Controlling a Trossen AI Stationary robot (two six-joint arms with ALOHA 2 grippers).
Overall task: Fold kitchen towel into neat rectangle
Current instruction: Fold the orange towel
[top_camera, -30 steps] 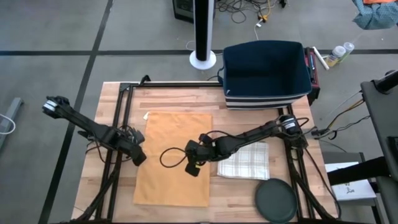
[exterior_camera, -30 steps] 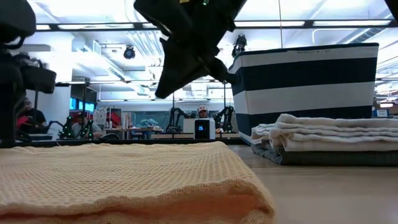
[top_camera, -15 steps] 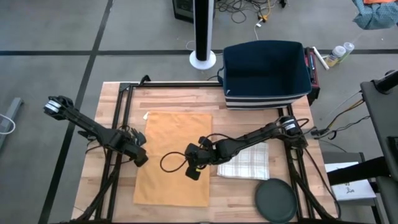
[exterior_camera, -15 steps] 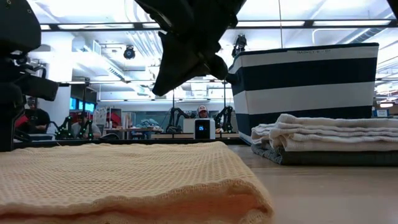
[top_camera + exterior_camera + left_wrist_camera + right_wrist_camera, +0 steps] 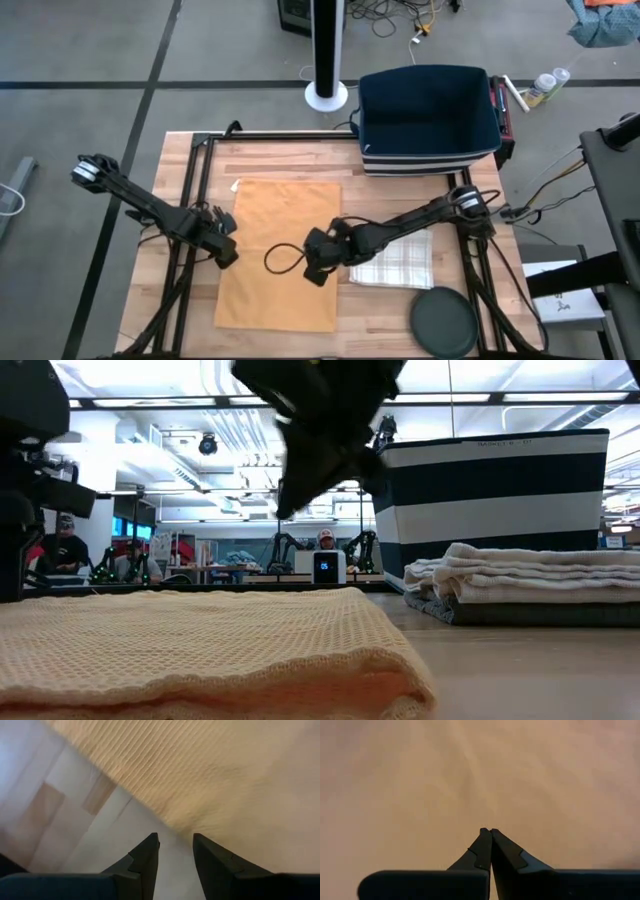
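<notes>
The yellow kitchen towel [image 5: 275,250] lies flat on the wooden table, a tall rectangle; in the low view its near edge [image 5: 210,660] shows as a thick fold. My left gripper [image 5: 175,839] is open and points down over bare wood just beyond the towel's left edge [image 5: 165,820]; in the high view it [image 5: 226,256] sits at that edge. My right gripper [image 5: 490,831] is shut and hangs over the towel's right half [image 5: 316,272], clear of the cloth in the low view [image 5: 292,510].
A folded checked towel [image 5: 395,258] lies right of the yellow one. A dark round plate [image 5: 443,322] sits at the near right corner. A navy striped basket [image 5: 428,120] stands at the far right. A black cable loop [image 5: 282,258] hangs over the towel.
My right gripper has turned a little above the towel and stayed shut. The towel lies as before.
</notes>
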